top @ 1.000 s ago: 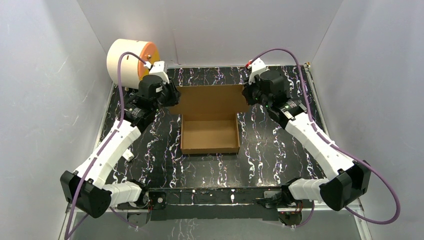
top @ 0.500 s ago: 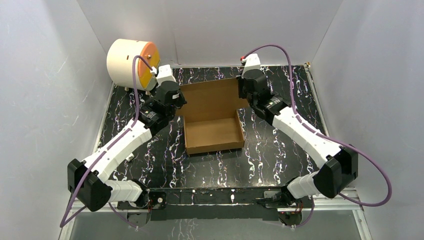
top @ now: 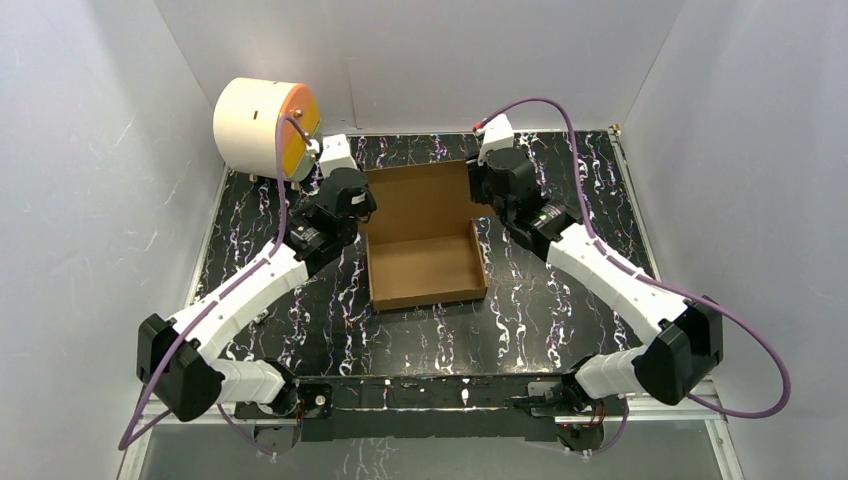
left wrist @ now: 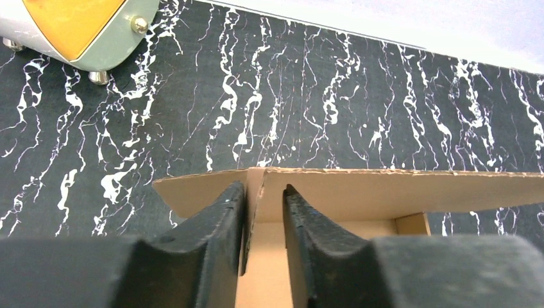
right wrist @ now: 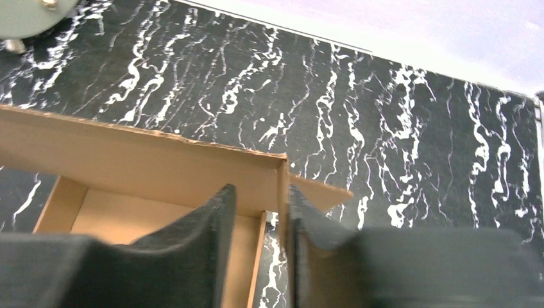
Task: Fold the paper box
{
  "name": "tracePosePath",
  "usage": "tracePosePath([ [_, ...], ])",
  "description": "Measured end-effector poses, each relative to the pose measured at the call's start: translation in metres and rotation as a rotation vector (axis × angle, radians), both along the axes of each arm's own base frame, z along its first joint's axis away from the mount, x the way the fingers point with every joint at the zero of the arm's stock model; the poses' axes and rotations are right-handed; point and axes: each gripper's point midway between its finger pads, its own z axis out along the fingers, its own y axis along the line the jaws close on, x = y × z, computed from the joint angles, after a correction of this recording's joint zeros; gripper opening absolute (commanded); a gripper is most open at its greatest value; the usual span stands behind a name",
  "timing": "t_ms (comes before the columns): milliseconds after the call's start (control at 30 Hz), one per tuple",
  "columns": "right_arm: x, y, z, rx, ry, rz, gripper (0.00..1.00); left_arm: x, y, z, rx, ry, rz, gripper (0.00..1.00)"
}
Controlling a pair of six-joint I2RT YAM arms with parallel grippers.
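The paper box (top: 425, 265) is a shallow brown cardboard tray in the middle of the mat, with its rear lid panel (top: 418, 198) tilted up. My left gripper (top: 363, 206) is at the lid's left rear corner. In the left wrist view its jaws (left wrist: 264, 189) straddle the small side flap (left wrist: 256, 183); the left finger touches it and the right finger stands off. My right gripper (top: 477, 190) is at the right rear corner. Its jaws (right wrist: 261, 192) are open around the right side flap (right wrist: 283, 186), with a wide gap on the inner side.
A cream cylinder with an orange face (top: 262, 127) stands at the back left, close behind the left wrist. White walls enclose the black marbled mat (top: 560, 290) on three sides. A metal rail (top: 430, 385) with the arm bases runs along the near edge.
Both grippers moved slightly inward with the lid's corners, nudging the box right. The right jaws opened off the flap and the left jaws loosened.
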Motion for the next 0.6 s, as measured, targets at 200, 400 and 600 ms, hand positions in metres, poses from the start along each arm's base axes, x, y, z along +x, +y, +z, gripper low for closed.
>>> tracePosePath([
  [200,-0.010,0.004,0.011,-0.024,-0.022,0.162,0.70,-0.015,0.005,0.012,0.027,-0.003,-0.069,0.59],
  [400,-0.016,-0.007,0.018,-0.069,-0.041,0.291,0.80,-0.032,0.020,0.034,0.059,-0.028,-0.157,0.84],
  [600,-0.020,-0.025,0.008,-0.088,-0.013,0.406,0.83,-0.036,0.053,0.036,0.084,-0.012,-0.209,0.85],
])
